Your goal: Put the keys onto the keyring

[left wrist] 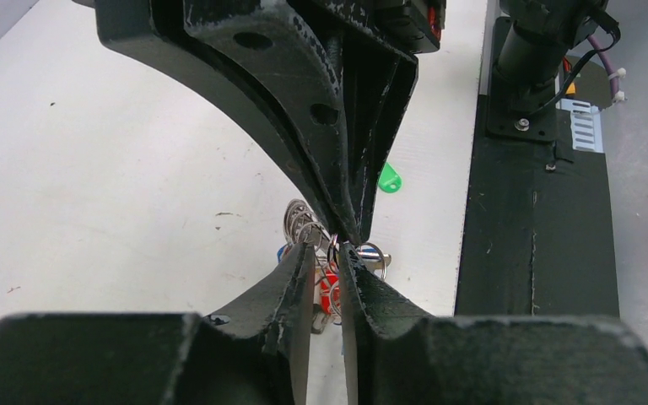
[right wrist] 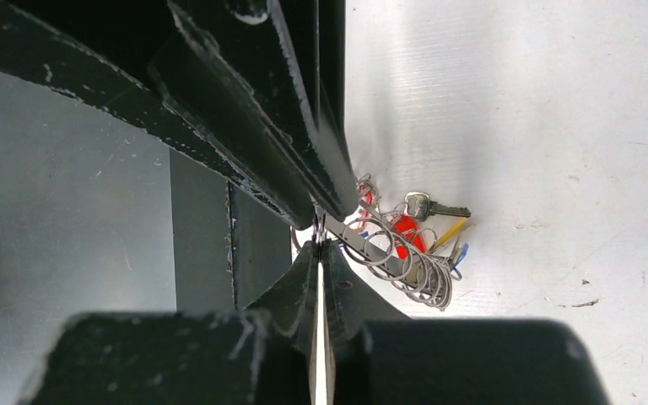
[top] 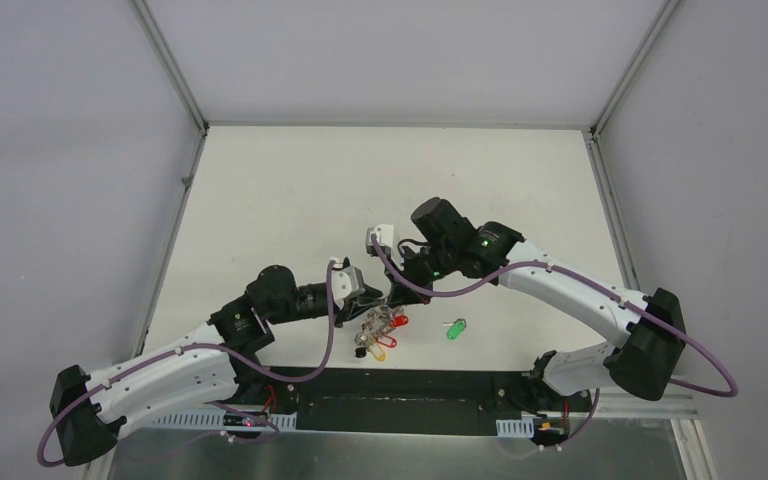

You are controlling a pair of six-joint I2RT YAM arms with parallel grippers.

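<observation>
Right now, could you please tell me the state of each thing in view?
left gripper: closing on the keyring.
right gripper: shut on the keyring.
keyring: bunched, held by the right gripper.
green-tagged key: loose on the table, off the ring.
blue-tagged key: in the bunch; threaded or not, cannot tell.

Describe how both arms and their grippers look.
The left arm and right arm have white shell links between bulky black joint housings. A purple cable loops along each. A green light glows near the right arm's wrist. The left gripper and right gripper are black, tapering to narrow tips, their paint scuffed and flecked pale.
</observation>
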